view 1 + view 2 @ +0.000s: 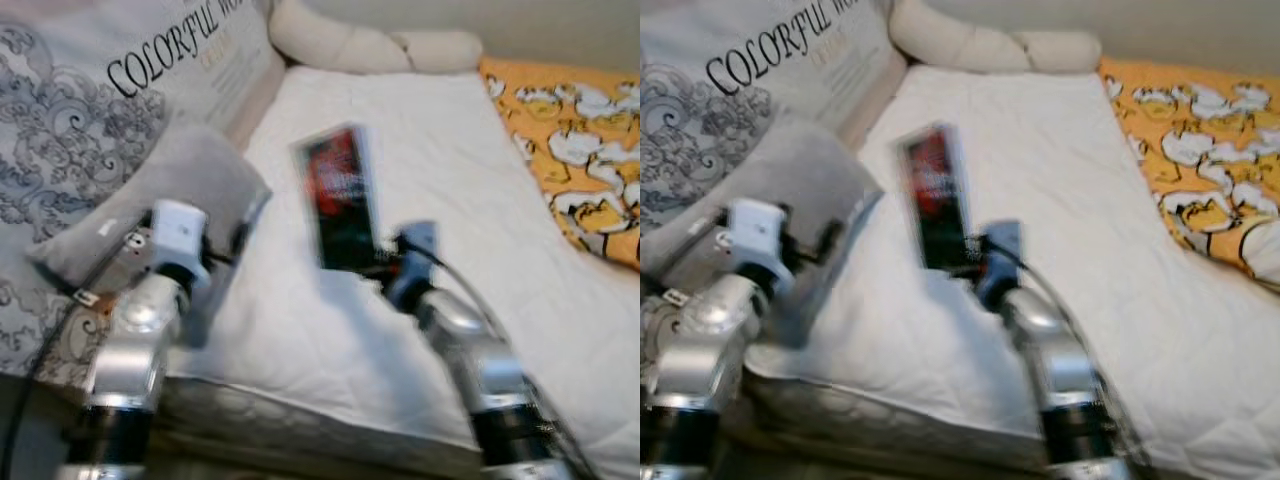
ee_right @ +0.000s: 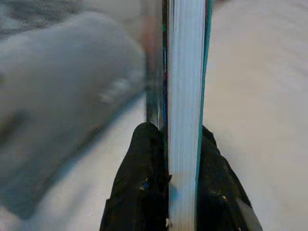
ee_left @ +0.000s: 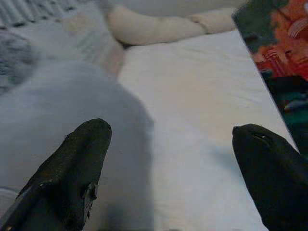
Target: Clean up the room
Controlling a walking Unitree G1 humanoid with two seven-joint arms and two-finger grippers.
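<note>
- Your right tool [image 2: 180, 192] is clamped on the lower end of the book [image 1: 340, 200], one black finger pressed to each cover, with the white page edge running straight out between them.
- The book is up in the air over the white bed [image 1: 450, 200], standing roughly upright and leaning a little, just ahead of your right wrist.
- Its cover is dark with red and orange artwork and a teal edge; the print is too blurred to read.
- Your left tool [image 3: 168, 173] is spread wide and holds nothing, held up in the air at the near left of the bed.
- One left finger [image 3: 72, 173] is in front of the grey pillow [image 1: 170, 200]; the book is just off to the right of that tool.
- A lettered cushion [image 1: 120, 90] leans behind the pillow, and an orange patterned blanket [image 1: 570, 140] lies at far right.
</note>
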